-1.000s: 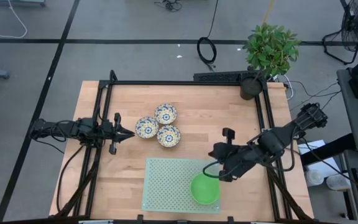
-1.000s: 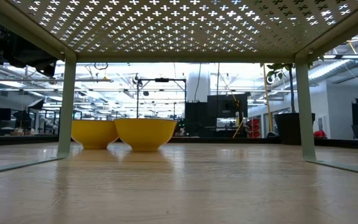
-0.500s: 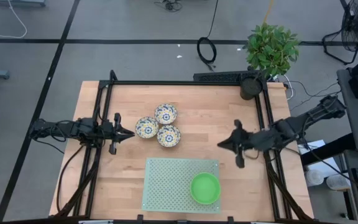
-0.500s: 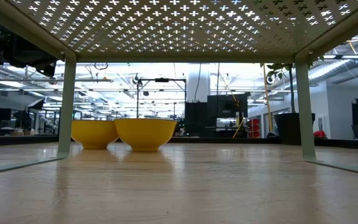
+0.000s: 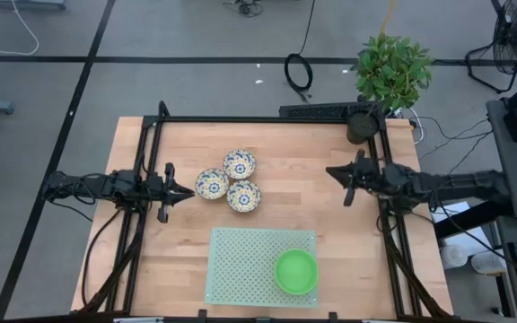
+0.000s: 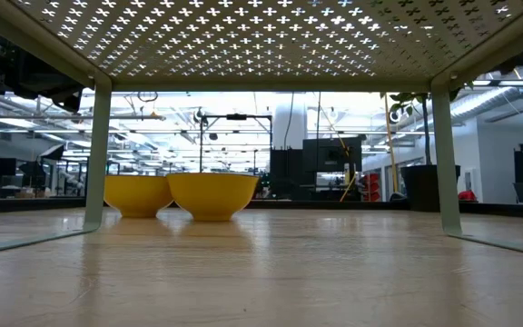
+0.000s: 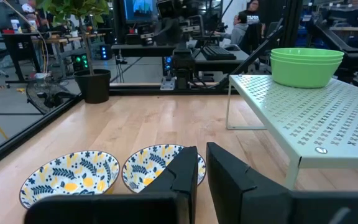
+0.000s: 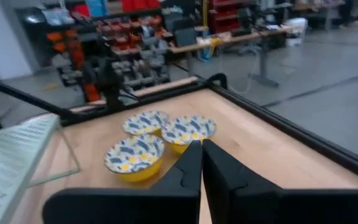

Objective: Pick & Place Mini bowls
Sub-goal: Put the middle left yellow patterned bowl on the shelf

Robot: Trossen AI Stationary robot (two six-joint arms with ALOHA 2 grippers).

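Note:
Three white floral bowls [image 5: 232,182] sit close together on the wooden table, left of centre, each on its base; the low view shows two of their yellow undersides [image 6: 212,195]. Green bowls [image 5: 296,272] are nested in one stack [image 7: 306,64] on the pale-green perforated stand [image 5: 240,260]. My left gripper [image 5: 189,190] hovers shut at the table's left side, pointing at the floral bowls [image 7: 160,167]. My right gripper [image 5: 330,170] is shut at the right side, pointing left toward the same bowls [image 8: 135,154].
A potted plant [image 5: 389,72] stands at the table's far right corner. Black frame rails [image 5: 146,161] run along the table's edges. The stand rests on thin legs [image 6: 98,154] near the table's near edge. Bare wood lies between the floral bowls and my right gripper.
My right gripper has drawn back from just above the green bowl on the stand, toward the table's far right, and has levelled out, now pointing left. The green bowl has stayed in place on the stand. The left arm has kept still.

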